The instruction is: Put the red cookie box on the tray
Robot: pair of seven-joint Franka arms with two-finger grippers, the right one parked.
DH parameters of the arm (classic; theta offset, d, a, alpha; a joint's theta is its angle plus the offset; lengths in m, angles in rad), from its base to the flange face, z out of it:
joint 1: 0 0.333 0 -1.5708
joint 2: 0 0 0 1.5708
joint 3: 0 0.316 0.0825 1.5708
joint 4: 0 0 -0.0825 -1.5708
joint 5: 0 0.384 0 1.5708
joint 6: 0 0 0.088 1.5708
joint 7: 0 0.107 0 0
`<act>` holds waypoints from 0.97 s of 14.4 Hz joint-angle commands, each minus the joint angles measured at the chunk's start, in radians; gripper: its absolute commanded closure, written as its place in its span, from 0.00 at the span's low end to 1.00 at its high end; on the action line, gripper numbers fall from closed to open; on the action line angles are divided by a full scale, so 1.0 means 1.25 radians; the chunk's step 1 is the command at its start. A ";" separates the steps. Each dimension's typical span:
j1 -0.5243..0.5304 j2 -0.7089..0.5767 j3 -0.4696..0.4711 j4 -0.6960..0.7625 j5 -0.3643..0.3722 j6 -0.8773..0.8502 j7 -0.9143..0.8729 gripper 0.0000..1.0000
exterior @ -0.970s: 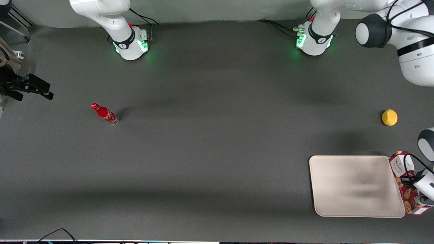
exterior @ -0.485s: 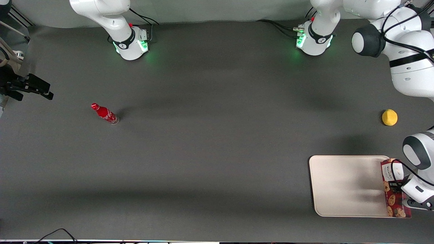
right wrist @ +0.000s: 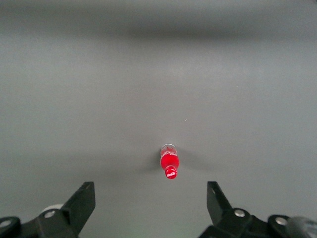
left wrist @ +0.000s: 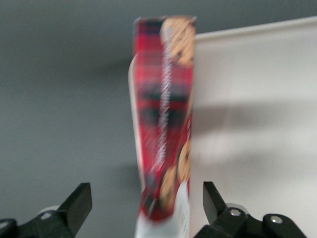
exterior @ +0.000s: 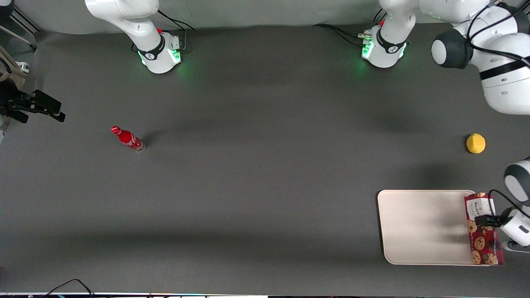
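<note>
Front view: red cookie box (exterior: 482, 228) lies along the tray (exterior: 422, 225) edge at the working arm's end, partly over the rim, so it looks only just set down. Gripper (exterior: 488, 219) sits at the box's label end; wrist view shows its fingers (left wrist: 79, 201) spread wide, clear of the box (left wrist: 166, 119), likely released. Box may need nudging farther onto the tray.

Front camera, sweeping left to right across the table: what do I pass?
Red bottle → tray → yellow ball → red cookie box lying along the tray's edge, with the left arm's pincer open over it.
</note>
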 commanded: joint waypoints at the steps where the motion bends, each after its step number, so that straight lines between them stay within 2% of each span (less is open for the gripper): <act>1: -0.012 -0.126 0.027 -0.002 0.002 -0.203 0.047 0.00; 7: -0.069 -0.360 0.026 -0.041 0.021 -0.542 0.032 0.00; 10: -0.128 -0.544 0.021 -0.191 0.023 -0.607 -0.079 0.00; 14: -0.165 -0.744 -0.024 -0.423 0.025 -0.587 -0.185 0.00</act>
